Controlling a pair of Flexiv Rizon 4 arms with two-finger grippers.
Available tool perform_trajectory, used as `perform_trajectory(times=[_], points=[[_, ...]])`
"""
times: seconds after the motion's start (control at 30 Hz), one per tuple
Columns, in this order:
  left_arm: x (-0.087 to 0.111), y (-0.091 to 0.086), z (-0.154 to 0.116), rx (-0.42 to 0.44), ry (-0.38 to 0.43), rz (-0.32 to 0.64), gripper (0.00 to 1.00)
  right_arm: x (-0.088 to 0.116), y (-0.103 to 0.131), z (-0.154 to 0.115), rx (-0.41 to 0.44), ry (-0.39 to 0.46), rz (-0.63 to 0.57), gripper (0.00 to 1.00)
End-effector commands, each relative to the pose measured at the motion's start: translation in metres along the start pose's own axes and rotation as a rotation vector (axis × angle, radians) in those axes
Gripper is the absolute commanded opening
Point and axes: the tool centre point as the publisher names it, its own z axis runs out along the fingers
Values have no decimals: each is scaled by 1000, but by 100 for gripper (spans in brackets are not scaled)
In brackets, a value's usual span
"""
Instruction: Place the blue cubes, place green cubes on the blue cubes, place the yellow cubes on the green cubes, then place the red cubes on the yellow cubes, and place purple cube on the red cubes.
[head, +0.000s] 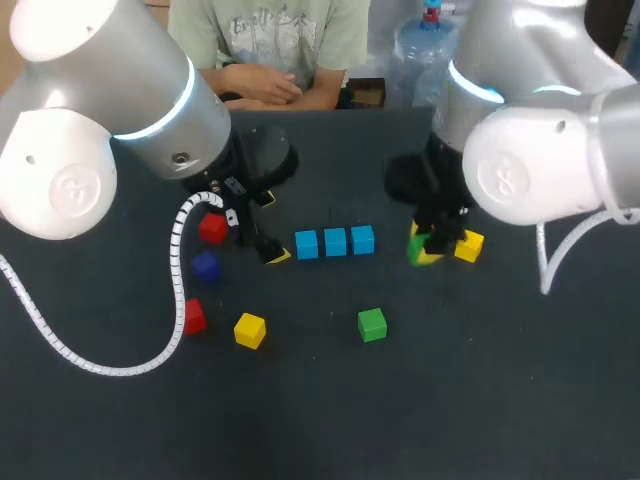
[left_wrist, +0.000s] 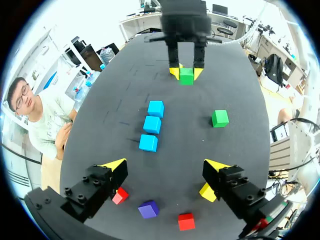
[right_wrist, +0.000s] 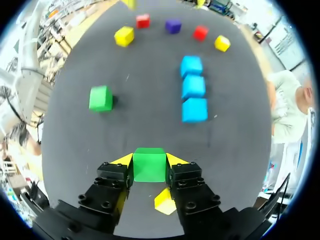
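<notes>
Dark tabletop (head: 480, 400) carries everything. At left of centre in the head view, the left gripper (head: 272, 228) hangs with fingers spread wide, holding nothing. Just left of it lie the upper red cube (head: 212, 228) and the purple cube (head: 205, 265); lower down sit the lower red cube (head: 194, 316) and the near yellow cube (head: 249, 330). Three blue cubes (head: 334, 241) form a close row at centre, with the loose green cube (head: 372, 324) below them. At right, the right gripper (right_wrist: 149, 159) pinches the held green cube (right_wrist: 149, 169) from both sides, with the far yellow cube (head: 468, 246) just beside it.
</notes>
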Motion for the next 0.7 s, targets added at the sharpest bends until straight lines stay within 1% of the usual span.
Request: perform_trajectory(times=[0.03,0.23,0.33,0.5,0.7], points=[[1,0,0,1,-2,1,100,-14,-11,-5,5,-26,-5,0],[1,0,0,1,-2,1,100,-52,-30,-14,8,8,-48,0],[1,0,0,1,-2,1,100,-66,-37,-17,10,12,-54,0],[1,0,0,1,-2,1,100,-81,-41,-15,-9,40,-19,0],[1,0,0,1,-2,1,100,-90,-42,-13,-22,56,6,0]])
